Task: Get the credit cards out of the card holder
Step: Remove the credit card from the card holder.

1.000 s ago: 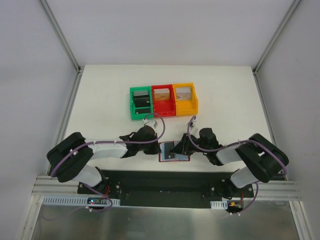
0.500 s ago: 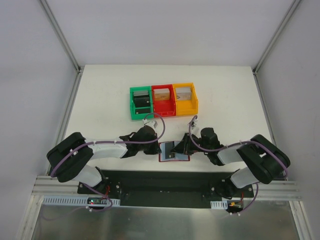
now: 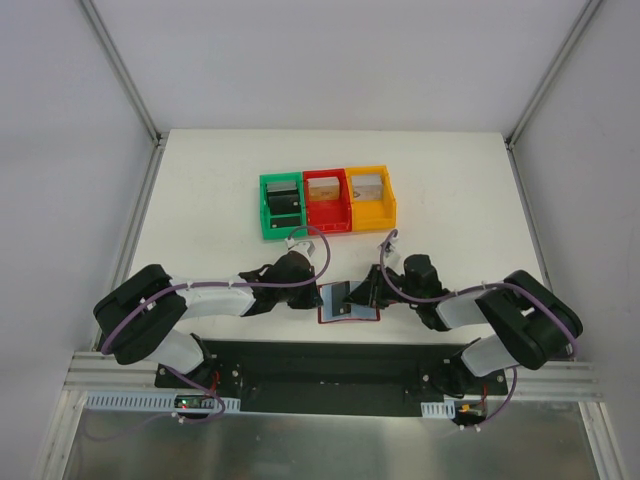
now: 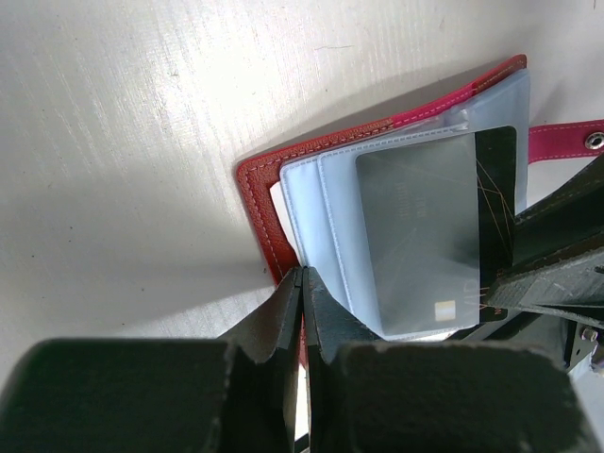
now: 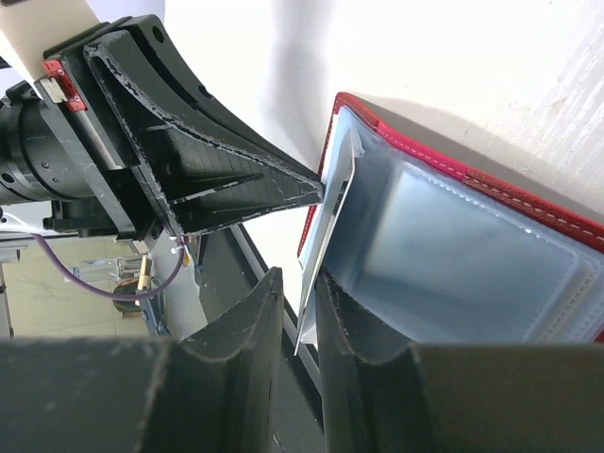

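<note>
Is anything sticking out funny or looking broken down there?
One grey credit card seems to poke partway out of its clear pocket in the open card holder. Its edge sits between the right gripper fingers. The left gripper pinches the red cover. Nothing looks broken.

A green plastic bin (image 3: 283,234), a red plastic bin (image 3: 330,227) and an orange plastic bin (image 3: 375,218) stand touching in a row on the white table (image 3: 200,220); the green one holds something dark.

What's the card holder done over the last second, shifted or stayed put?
No. The card holder lies where it was, at the same spot below the red bin.
</note>
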Available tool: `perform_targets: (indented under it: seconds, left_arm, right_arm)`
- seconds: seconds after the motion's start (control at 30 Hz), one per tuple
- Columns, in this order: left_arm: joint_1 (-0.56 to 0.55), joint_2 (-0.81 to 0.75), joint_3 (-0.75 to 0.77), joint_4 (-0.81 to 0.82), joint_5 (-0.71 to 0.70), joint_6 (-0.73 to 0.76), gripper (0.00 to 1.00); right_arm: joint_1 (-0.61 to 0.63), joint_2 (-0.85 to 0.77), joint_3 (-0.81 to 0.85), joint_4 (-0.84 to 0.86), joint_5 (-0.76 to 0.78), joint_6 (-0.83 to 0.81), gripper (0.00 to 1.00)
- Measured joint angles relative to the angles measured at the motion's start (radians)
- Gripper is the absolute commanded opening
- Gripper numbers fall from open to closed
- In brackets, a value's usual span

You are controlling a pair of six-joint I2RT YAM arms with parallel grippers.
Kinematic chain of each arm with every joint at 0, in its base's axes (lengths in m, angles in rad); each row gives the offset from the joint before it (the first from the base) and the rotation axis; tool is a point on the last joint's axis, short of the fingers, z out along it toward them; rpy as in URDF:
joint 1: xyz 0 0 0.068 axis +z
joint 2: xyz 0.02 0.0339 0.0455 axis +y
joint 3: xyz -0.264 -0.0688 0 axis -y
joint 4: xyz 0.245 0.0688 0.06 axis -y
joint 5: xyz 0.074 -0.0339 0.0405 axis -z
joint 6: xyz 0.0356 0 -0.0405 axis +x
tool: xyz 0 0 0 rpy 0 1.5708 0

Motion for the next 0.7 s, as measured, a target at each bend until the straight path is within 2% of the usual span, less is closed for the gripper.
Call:
perform_targets:
  seconds: [0.37,0.57,0.7]
  left_arm:
    - [0.0,0.0,0.0,0.0,-0.001,0.0,0.0]
    - [0.0,0.0,0.0,0.0,-0.001,0.0,0.0]
    - [0.0,-0.002,-0.002,0.0,-0.002,0.0,0.0]
  right_arm:
    - [-0.018,0.0,-0.015,-0.002,-0.003,-0.001,0.11]
    - [-0.019,0.0,-0.015,-0.011,-0.005,-0.002,0.02]
    - [-0.024,-0.003,-0.015,-0.027,-0.007,-0.003,0.01]
